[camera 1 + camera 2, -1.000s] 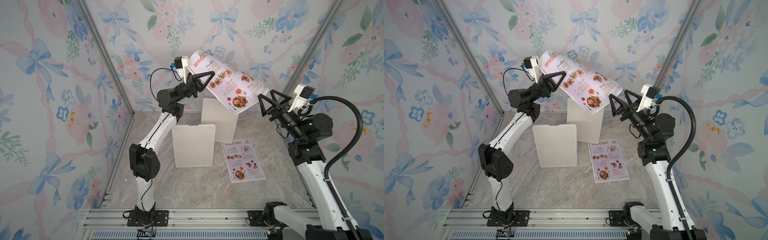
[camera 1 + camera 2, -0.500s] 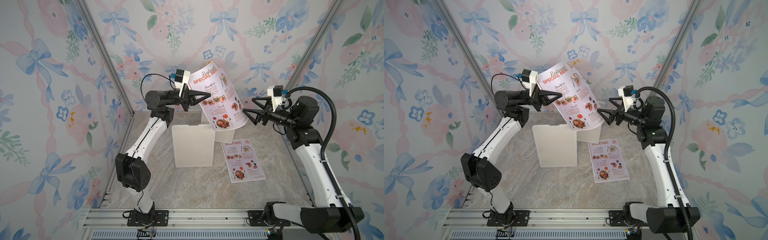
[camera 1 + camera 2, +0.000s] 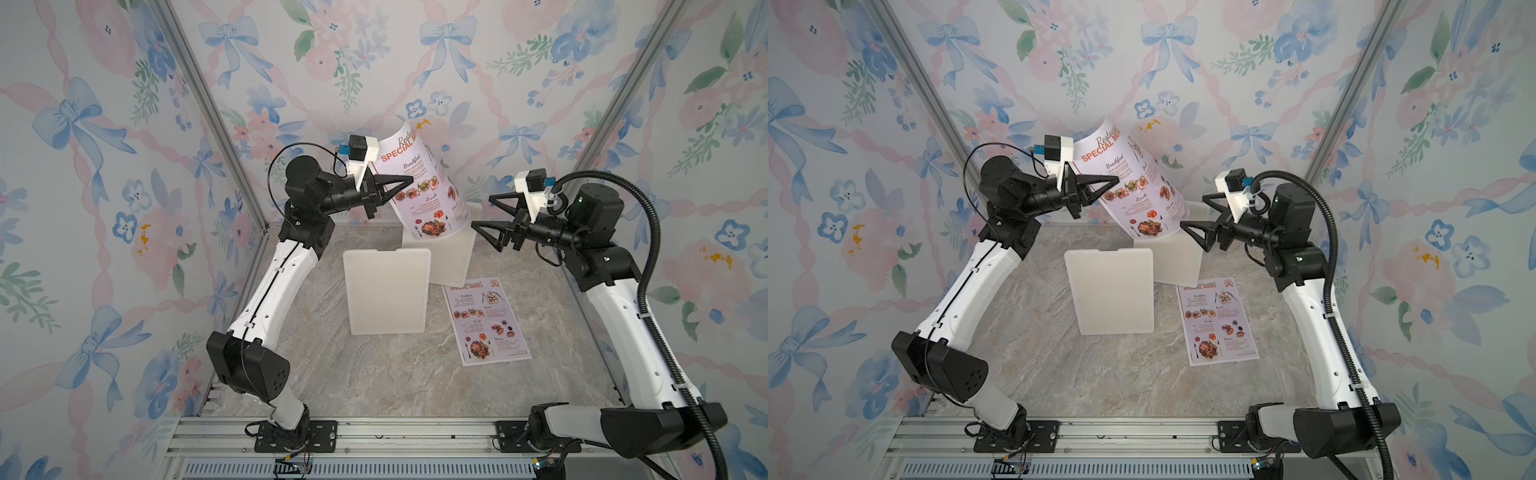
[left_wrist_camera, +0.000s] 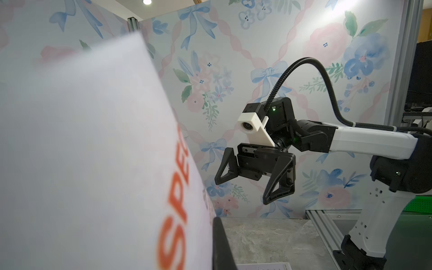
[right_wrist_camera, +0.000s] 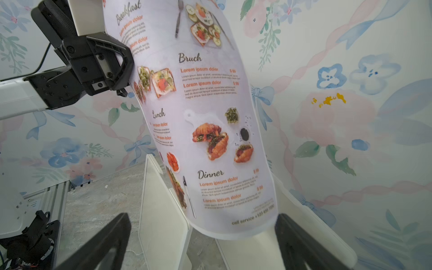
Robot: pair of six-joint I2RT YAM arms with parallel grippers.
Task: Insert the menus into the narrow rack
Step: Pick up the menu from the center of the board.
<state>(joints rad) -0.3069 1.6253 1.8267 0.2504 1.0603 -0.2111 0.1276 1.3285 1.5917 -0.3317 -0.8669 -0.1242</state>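
My left gripper is shut on the side edge of one of the menus, a curled lilac sheet that hangs almost upright. Its lower edge sits just above the rack, two upright white panels, over the gap by the rear one. My right gripper is open and level with the sheet's lower corner, not touching it. The other menu lies flat on the marble table, right of the rack.
Floral walls close in the left, rear and right sides, with aluminium posts in the rear corners. A metal rail carrying both arm bases runs along the front edge. Bare marble lies in front of the rack.
My left arm has swung the held menu from a slanted spread to nearly upright and lowered it over the rack. The right gripper has turned and moved in beside its lower corner, still open.
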